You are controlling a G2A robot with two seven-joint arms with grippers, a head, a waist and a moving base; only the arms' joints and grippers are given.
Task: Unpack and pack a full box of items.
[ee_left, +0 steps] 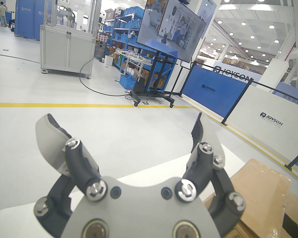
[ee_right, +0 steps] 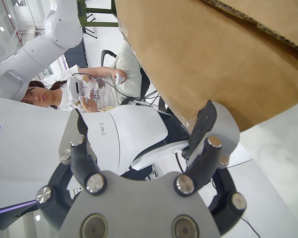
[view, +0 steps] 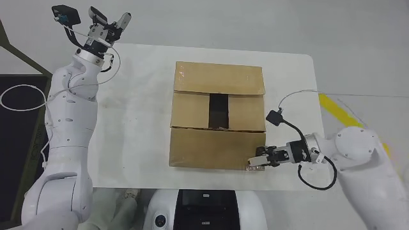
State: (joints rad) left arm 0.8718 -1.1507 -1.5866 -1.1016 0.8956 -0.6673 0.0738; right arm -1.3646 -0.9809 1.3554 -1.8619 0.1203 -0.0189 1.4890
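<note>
My right claw [ee_right: 142,111] is spread apart and grips nothing, one fingertip [ee_right: 203,117] just beside the near right corner of the cardboard box [view: 220,150]. That forearm lies low and level, coming in over the right side of the white table [view: 137,121]. My left claw [view: 110,24] is also wide apart, held at the table's far left corner and pointing away. The box sits mid-table, a dark gap between its flaps
</note>
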